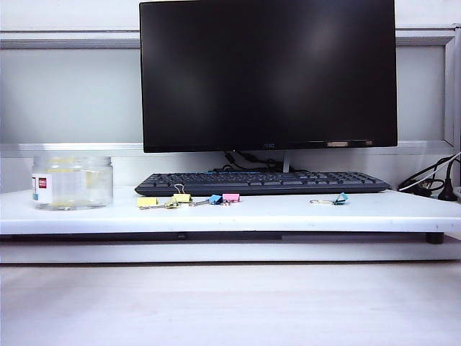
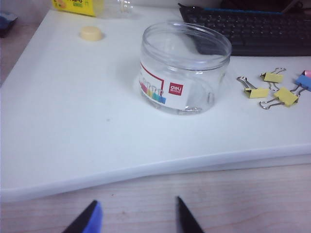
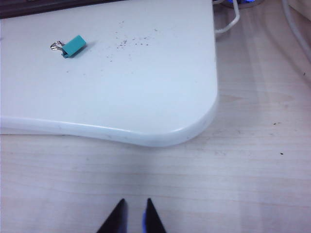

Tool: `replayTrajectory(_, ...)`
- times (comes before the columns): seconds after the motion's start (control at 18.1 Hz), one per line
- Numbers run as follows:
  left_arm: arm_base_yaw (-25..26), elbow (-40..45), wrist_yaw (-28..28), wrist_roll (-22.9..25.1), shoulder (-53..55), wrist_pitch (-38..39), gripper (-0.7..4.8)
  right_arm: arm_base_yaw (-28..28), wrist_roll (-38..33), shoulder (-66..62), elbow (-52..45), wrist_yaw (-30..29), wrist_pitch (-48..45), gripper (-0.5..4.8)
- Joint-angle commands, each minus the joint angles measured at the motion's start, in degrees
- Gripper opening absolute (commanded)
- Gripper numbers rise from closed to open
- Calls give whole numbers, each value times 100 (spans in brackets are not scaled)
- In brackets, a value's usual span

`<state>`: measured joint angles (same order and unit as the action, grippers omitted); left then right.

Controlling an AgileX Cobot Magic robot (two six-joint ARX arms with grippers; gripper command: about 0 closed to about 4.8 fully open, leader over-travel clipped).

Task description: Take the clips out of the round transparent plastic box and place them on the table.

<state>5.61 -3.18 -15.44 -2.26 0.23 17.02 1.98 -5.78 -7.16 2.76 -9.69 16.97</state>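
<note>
Your left gripper [image 2: 137, 216] waits with fingers spread, the right gripper [image 3: 133, 216] with fingers pressed together (both empty). Reach carelessly and the light round transparent plastic box [image 2: 183, 68] could tip, scattering the clips [image 2: 272, 90] off the surface [image 2: 73, 121].

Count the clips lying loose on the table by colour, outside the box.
Yellow clips: 3
Blue clip: 1
Pink clip: 1
Teal clip: 1
Total: 6
The contents of the round transparent plastic box are unclear. The left gripper, open, and the right gripper, shut, hover off the table front edge.
</note>
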Motion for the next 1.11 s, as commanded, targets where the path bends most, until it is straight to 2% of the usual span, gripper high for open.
replayTrajectory(0.06, -7, 0, -24, -9, -17, 15, 205, 55, -20, 2, 13, -48, 37, 53)
replayTrajectory(0.61, -4, 0, -24, -9, -17, 13, 205, 46, -20, 39, 13, -48, 46, 53)
replayTrajectory(0.78, -4, 0, -24, -9, -17, 15, 205, 44, -20, 592, 13, -50, 52, 53)
replayTrajectory(1.11, -4, 0, -24, 9, -17, 20, 205, 52, -20, 704, 31, -52, -308, 53)
